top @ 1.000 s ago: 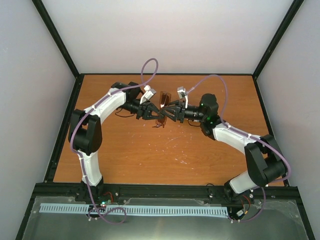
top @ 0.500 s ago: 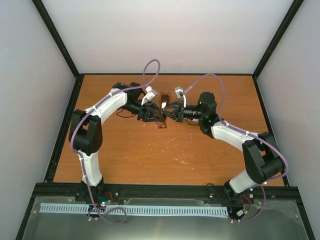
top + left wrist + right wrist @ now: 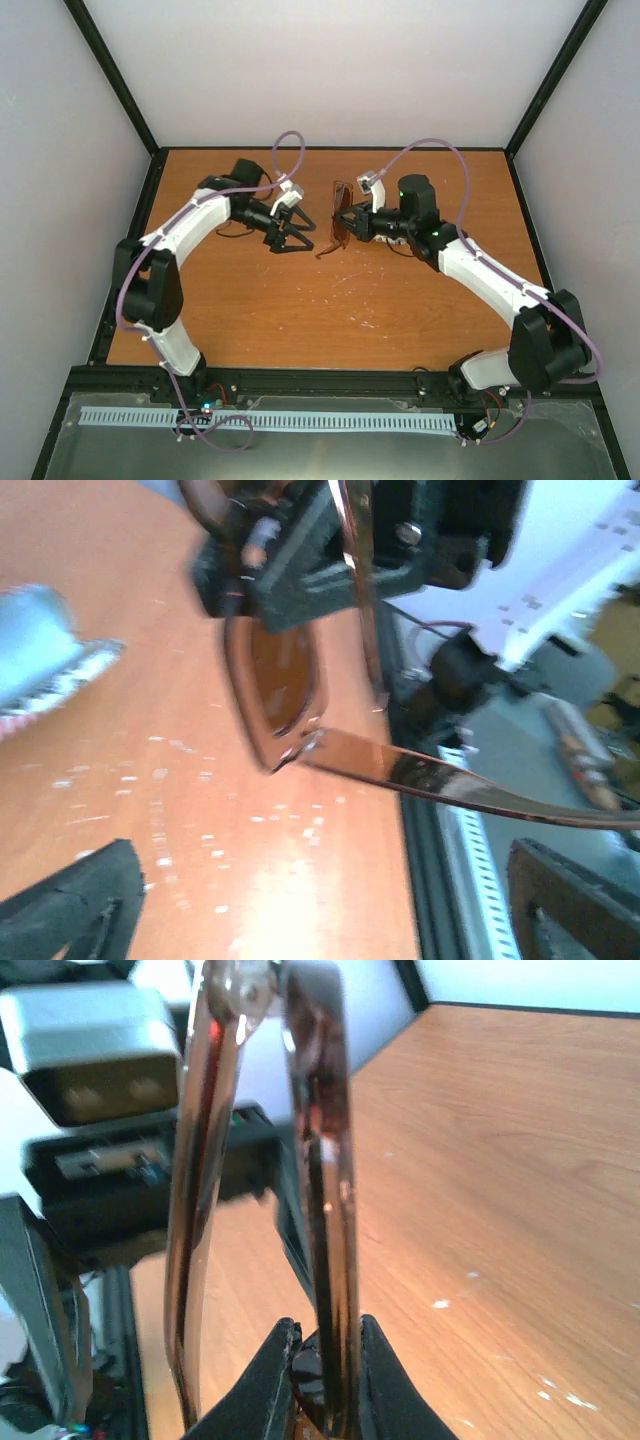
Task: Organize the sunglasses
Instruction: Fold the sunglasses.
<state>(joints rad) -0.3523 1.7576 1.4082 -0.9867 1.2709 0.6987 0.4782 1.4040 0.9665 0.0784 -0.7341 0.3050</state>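
Note:
The sunglasses (image 3: 340,215), thin reddish-brown frame with brownish lenses, hang above the middle of the table top. My right gripper (image 3: 347,223) is shut on their frame. One temple arm (image 3: 324,252) points down toward the wood. In the right wrist view the frame (image 3: 330,1160) stands upright, pinched between my fingertips (image 3: 278,1380), and a temple (image 3: 195,1210) runs beside it. My left gripper (image 3: 290,240) is open just left of the glasses, holding nothing. From the left wrist, a lens (image 3: 285,680) and a temple (image 3: 450,785) show ahead of the spread fingers (image 3: 80,910).
The orange wooden table top (image 3: 330,310) carries small white specks. A black frame rail (image 3: 330,380) runs along its near edge and black posts stand at the back corners. Purple cables (image 3: 290,150) loop above both arms.
My left gripper has opened, let go of the sunglasses and drawn back to the left. My right gripper has shut on the frame and carried the glasses slightly right.

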